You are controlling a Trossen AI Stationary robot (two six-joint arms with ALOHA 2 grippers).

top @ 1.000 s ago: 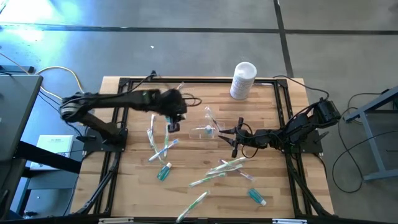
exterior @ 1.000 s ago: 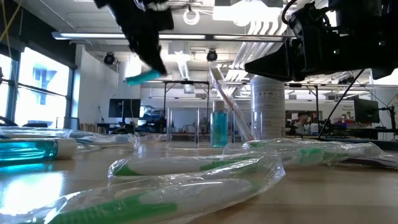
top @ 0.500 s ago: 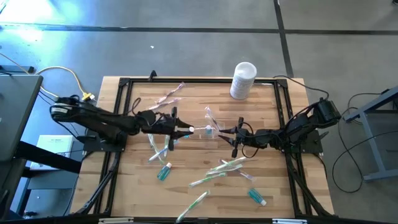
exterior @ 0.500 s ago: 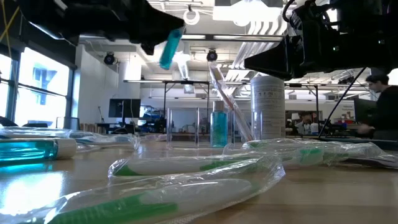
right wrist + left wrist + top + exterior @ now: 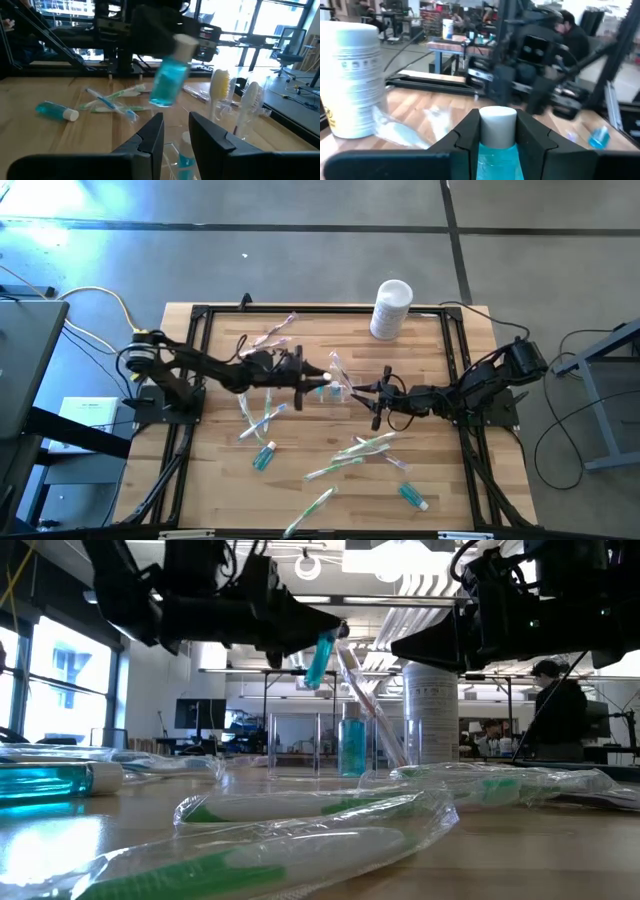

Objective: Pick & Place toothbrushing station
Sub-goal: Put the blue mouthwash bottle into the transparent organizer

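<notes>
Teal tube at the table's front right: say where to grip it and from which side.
Probably best to grip the teal tube across the middle of its body, coming straight down from above. It lies flat and alone on the table, white cap pointing toward the front right corner, so fingers can close across its narrow width.

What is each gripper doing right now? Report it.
Left gripper: shut on a small teal tube with white cap.
Right gripper: empty, partly open near the small clear plastic cup.
</notes>
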